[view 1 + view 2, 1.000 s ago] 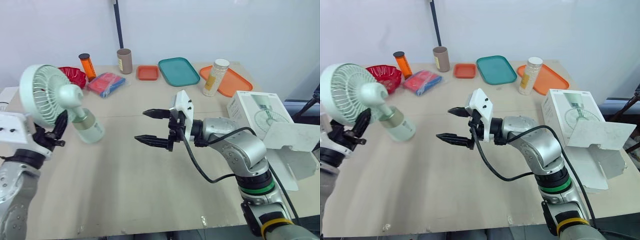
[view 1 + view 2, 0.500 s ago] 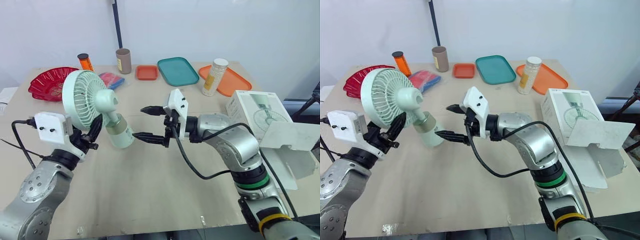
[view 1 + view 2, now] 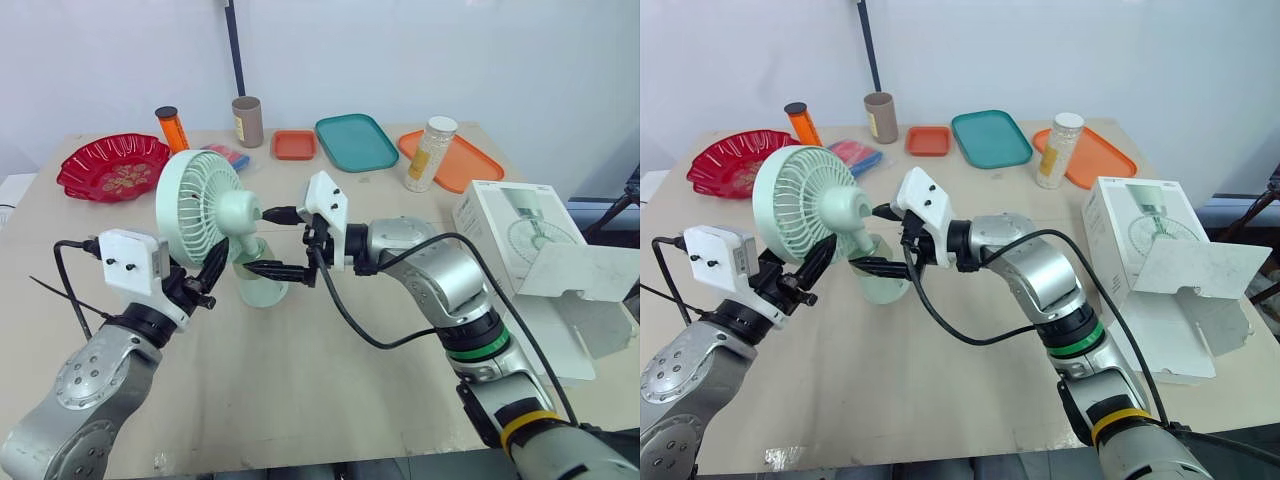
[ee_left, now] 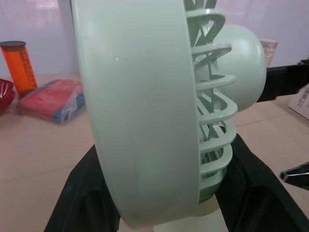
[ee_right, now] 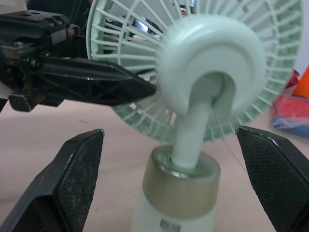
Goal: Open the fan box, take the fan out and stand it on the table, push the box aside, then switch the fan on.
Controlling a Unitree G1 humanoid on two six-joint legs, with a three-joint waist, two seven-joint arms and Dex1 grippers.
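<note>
- Tabletop (image 3: 300, 400) is backed by a teal tray (image 3: 357, 142) and a red bowl (image 3: 110, 166).
- Fan (image 3: 200, 205) is clasped by the left gripper (image 3: 205, 280).
- Its stem is flanked by the wide-spread right gripper (image 3: 260, 240).

The tabletop (image 3: 330, 390) carries three trays: a small orange tray (image 3: 295, 146), a teal tray (image 3: 357, 143) and a long orange tray (image 3: 466, 163). There is one fan (image 3: 200, 210), one box (image 3: 505, 225), one red dish (image 3: 112, 167), one orange bottle (image 3: 174, 129), one brown tube (image 3: 247, 122), one jar (image 3: 431, 154) and one packet (image 3: 853, 154). Two end effectors: the left end effector (image 3: 205, 280) and the right end effector (image 3: 257, 240).
</note>
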